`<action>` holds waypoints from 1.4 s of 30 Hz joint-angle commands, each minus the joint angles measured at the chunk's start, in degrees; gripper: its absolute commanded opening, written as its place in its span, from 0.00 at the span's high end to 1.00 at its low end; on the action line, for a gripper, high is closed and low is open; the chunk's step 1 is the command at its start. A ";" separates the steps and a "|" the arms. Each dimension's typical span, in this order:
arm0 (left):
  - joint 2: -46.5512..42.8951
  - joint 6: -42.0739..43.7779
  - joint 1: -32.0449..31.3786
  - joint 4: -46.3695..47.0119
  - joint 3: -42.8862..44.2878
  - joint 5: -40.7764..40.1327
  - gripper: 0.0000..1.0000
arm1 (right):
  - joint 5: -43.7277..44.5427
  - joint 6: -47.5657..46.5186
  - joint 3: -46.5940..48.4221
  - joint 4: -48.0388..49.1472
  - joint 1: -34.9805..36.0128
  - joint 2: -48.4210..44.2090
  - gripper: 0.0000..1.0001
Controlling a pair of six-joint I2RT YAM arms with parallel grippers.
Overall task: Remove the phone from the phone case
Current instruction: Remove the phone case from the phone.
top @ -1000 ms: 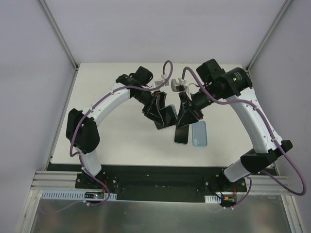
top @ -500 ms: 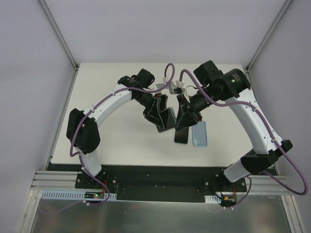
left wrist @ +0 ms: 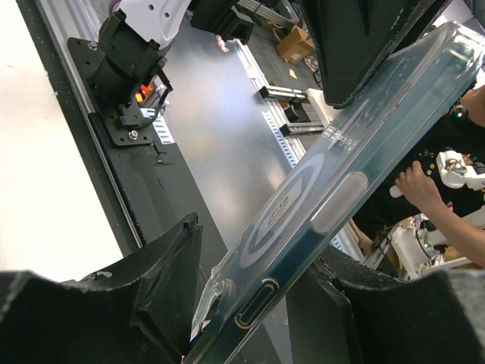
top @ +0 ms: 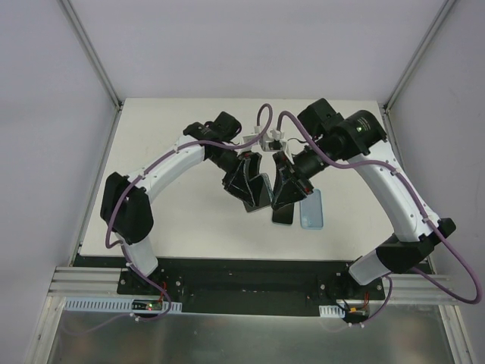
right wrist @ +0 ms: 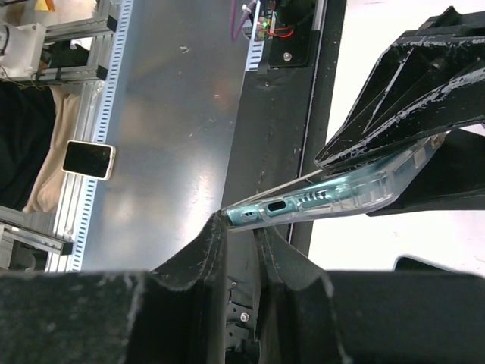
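A teal phone in a clear phone case [top: 263,192] is held in the air between my two grippers, over the middle of the table. My left gripper [top: 253,187] is shut on its front and back faces; the case [left wrist: 318,205] runs slanted between the black fingers [left wrist: 155,280]. My right gripper [top: 282,191] is shut on the end corner with the charging port [right wrist: 303,206]. A thin edge sticks out along the case top there; I cannot tell if the phone is lifting out.
A black phone [top: 283,213] and a pale blue phone-shaped slab [top: 311,209] lie flat on the white table [top: 174,220] just below the right gripper. Grey walls enclose the table on three sides. The black mounting rail [top: 242,277] runs along the near edge.
Both grippers have drawn a little closer together and toward the near side, carrying the cased phone. The right wrist has swung leftward. Both grips stay shut.
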 commanded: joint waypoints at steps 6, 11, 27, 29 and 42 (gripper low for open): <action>-0.15 -1.57 -2.64 8.51 -1.49 7.81 1.00 | -29.74 7.97 -0.52 14.51 5.58 0.72 0.98; -3.31 -1.93 -0.53 8.34 -2.81 5.52 1.00 | -19.63 22.62 -5.69 27.30 4.35 -3.40 0.68; -13.69 -6.67 4.31 8.43 -4.83 -13.10 1.00 | -0.89 48.14 -14.31 50.55 -4.70 -9.48 0.39; -14.21 -7.11 4.31 8.43 -4.83 -15.04 1.00 | 0.34 49.55 -14.58 51.78 -4.88 -8.86 0.42; -15.62 -7.29 4.31 8.34 -4.74 -18.91 1.00 | 0.87 54.56 -21.87 58.38 -7.25 -8.60 0.47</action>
